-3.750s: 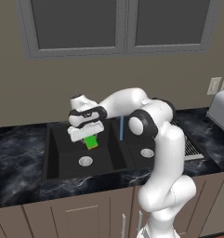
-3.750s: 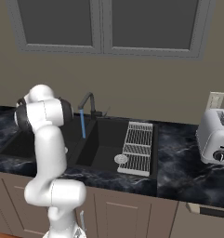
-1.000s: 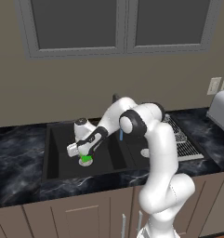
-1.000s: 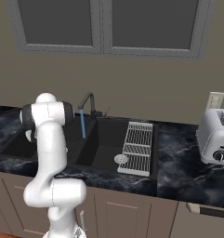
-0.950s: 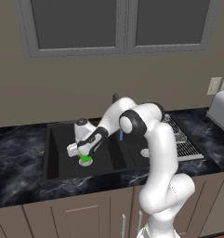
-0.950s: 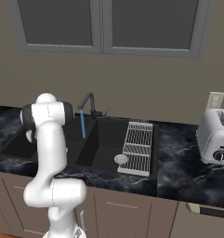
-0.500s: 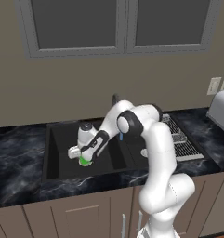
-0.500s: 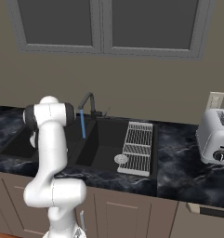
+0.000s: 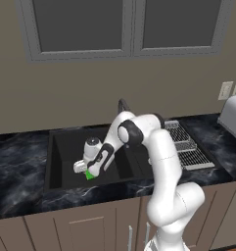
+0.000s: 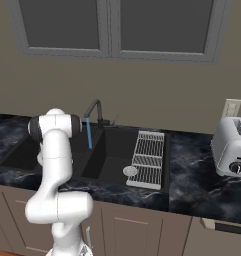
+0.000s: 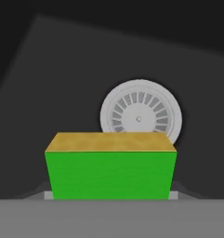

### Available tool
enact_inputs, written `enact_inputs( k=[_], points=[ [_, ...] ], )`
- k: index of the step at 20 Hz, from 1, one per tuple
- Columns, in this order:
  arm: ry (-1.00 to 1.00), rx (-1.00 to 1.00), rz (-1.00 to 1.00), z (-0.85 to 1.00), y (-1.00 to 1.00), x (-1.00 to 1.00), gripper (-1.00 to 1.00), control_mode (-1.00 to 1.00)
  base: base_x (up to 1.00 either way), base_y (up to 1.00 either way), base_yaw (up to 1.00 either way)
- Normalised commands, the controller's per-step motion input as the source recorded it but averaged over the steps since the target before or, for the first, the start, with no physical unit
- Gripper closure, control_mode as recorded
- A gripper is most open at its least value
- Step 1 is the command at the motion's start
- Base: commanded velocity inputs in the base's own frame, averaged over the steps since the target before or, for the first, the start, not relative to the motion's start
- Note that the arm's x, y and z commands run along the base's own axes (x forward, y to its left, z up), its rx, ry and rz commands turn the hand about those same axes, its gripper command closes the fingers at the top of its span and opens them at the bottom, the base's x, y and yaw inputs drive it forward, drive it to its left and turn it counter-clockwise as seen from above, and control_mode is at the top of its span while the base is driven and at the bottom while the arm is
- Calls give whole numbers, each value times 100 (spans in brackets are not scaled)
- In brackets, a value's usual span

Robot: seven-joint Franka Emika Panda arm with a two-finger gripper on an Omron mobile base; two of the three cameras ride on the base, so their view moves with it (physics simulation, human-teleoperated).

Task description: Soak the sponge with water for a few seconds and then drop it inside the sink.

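I am looking at a black double-basin sink (image 9: 58, 162) set into a dark marbled counter (image 9: 16, 166) under a window. A wire drying rack (image 10: 148, 159) lies across the right end of the sink, and a toaster (image 10: 233, 149) stands far to the right. A thin blue stream of water (image 10: 89, 135) falls from the dark faucet (image 10: 93, 111) at the divider between the two basins.

My arm reaches down into the left basin. The gripper (image 9: 90, 171) hangs low there, its fingers pinching the sponge (image 9: 91, 173), a green block with a yellow layer. In the hand view the sponge (image 11: 109, 169) sits just near of a round silver drain (image 11: 141, 117), with the dark basin floor behind it.

I judge the soaking done and the drop in hand. To do it well, I would keep the hand inside the basin walls, spread the fingers fully so neither pad drags the sponge, let it fall near the drain, then lift straight up clear of the rim and faucet.
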Motion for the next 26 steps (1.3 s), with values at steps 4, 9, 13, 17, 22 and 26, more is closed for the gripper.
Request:
enact_inputs(
  k=[4, 9, 13, 17, 22, 26],
  points=[
    [-1, 0, 0, -11, 0, 1, 100, -100, 0, 0, 0],
    [0, 0, 0, 0, 0, 0, 100, -100, 0, 0, 0],
    [0, 0, 0, 0, 0, 0, -100, -100, 0, 0, 0],
    [0, 0, 0, 0, 0, 0, -100, -100, 0, 0, 0],
    [0, 0, 0, 5, 0, 0, -100, -100, 0, 0, 0],
    [0, 0, 2, 57, 0, 0, -100, -100, 0, 0, 0]
  ],
)
